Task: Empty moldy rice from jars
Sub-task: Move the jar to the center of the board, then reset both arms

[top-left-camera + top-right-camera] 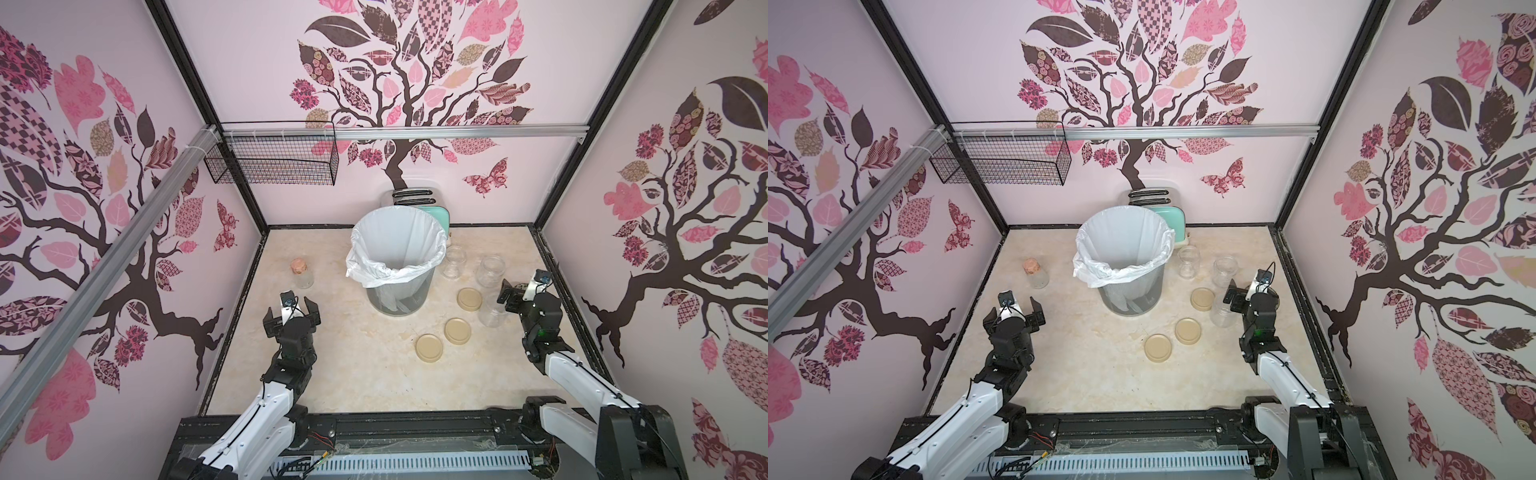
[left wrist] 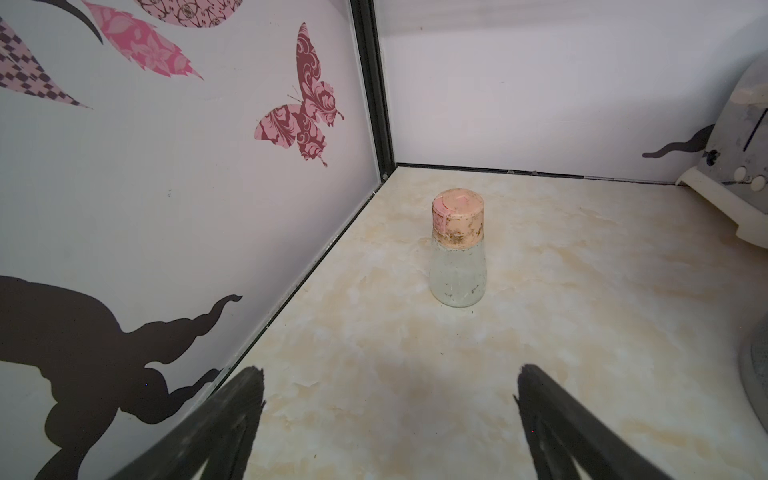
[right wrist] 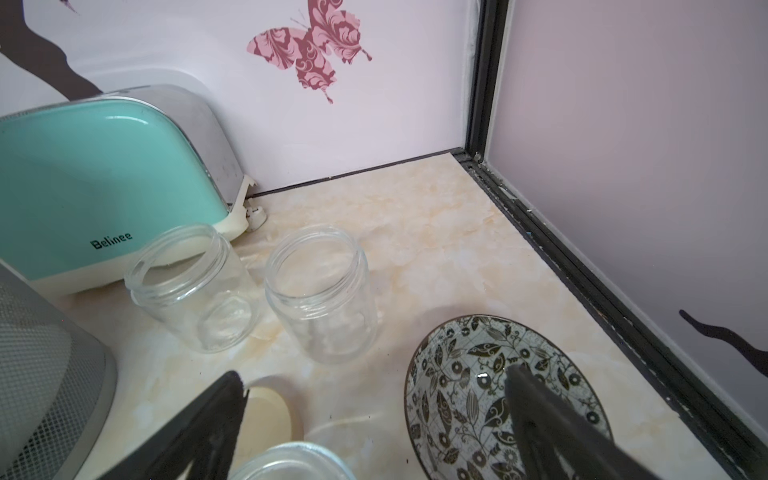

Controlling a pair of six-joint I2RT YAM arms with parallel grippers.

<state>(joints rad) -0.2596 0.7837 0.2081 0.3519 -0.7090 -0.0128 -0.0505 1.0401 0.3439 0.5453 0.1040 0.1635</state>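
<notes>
Three clear glass jars stand lidless right of the bin: one [image 1: 454, 261] at the back, one [image 1: 490, 271] beside it, one [image 1: 493, 311] nearer. All look empty in the right wrist view, where two jars [image 3: 195, 291] [image 3: 322, 295] stand ahead of the jaws. No moldy rice shows anywhere. My right gripper [image 1: 519, 291] [image 3: 374, 378] is open just over the near jar, whose rim [image 3: 291, 461] lies low between the fingers, untouched. My left gripper [image 1: 291, 312] [image 2: 390, 374] is open and holds nothing, facing the cork flask [image 2: 458, 249].
A mesh bin [image 1: 395, 299] with a white liner stands mid-table, a teal toaster [image 3: 104, 187] behind it. Three beige lids [image 1: 469, 299] [image 1: 457, 330] [image 1: 429, 348] lie flat right of the bin. A dark patterned bowl [image 3: 478, 374] sits under my right fingers near the right wall.
</notes>
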